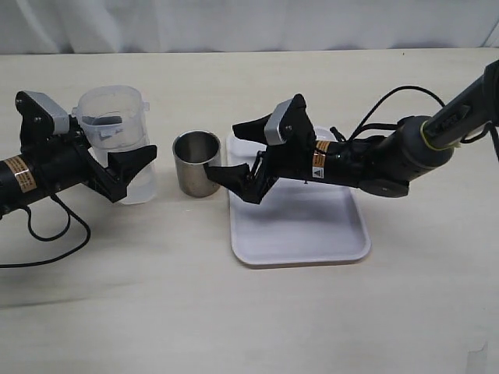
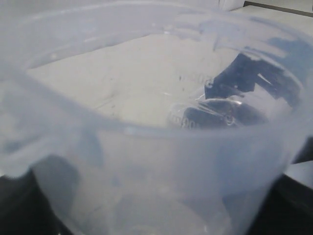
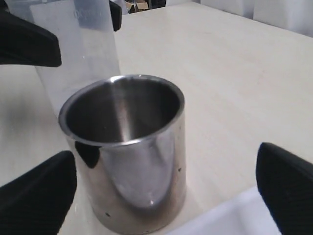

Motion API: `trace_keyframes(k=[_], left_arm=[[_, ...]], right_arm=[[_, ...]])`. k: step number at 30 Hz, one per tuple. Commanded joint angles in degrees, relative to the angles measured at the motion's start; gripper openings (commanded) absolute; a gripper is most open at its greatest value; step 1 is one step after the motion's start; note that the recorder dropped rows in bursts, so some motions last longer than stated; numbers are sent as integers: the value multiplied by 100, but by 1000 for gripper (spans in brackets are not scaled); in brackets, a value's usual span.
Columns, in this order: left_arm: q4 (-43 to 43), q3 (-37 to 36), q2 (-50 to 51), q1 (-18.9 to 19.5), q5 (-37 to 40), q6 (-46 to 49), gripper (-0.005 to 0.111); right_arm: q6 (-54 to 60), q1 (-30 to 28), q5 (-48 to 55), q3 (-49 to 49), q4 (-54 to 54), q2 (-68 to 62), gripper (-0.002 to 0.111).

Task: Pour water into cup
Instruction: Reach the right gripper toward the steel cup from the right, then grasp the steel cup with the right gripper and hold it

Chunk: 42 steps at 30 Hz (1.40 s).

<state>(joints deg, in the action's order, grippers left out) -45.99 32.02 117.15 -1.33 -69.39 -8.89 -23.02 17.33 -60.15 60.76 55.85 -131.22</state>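
L claw [image 1: 129,156] is clenched on the translucent measuring jug [image 1: 117,132]. In the L wrist view its dark fingers [image 2: 19,205] sit against the wall on both sides, so I read it as a grip, not a hover. R claw [image 1: 226,152] is released, jaws wide, one finger on either side of the steel cup [image 1: 196,164], w/ a clear gap to the wall only on the right in the R wrist view. In the exterior view the near fingertip looks v. close to the cup; can't tell if it's touching.

Cup stands on the bare counter [image 1: 234,312], about mid-counter, just off the left rim of the white tray [image 1: 312,234]. Jug is just beside it, toward the counter's left edge. Water [image 1: 140,185] fills the jug's lower part.

Handling, my guess: cup is stiff, light, empty and slick, so it'd skate or tip if nudged; take it mid-wall, on opposite sides. Jug is thin plastic and will prob. flex if squeezed, and the water adds sloshing weight. Both are upright, long axes vertical, mouths up. Spout direction: can't tell.
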Motion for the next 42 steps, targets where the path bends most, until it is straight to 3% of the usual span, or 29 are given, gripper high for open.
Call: trace_keyframes(k=[1,17,42], left_arm=[[-46,33,13,-18,-57,-34,0],[-78,33,13,-18,-57,-34,0],[-144,33,13,-18,-57,-34,0]], right_arm=[[-14,50,56,50,54,-1,92],[10,798,1214,568,-114,-1,92],[10,878,1208,583,-246,-149,92]])
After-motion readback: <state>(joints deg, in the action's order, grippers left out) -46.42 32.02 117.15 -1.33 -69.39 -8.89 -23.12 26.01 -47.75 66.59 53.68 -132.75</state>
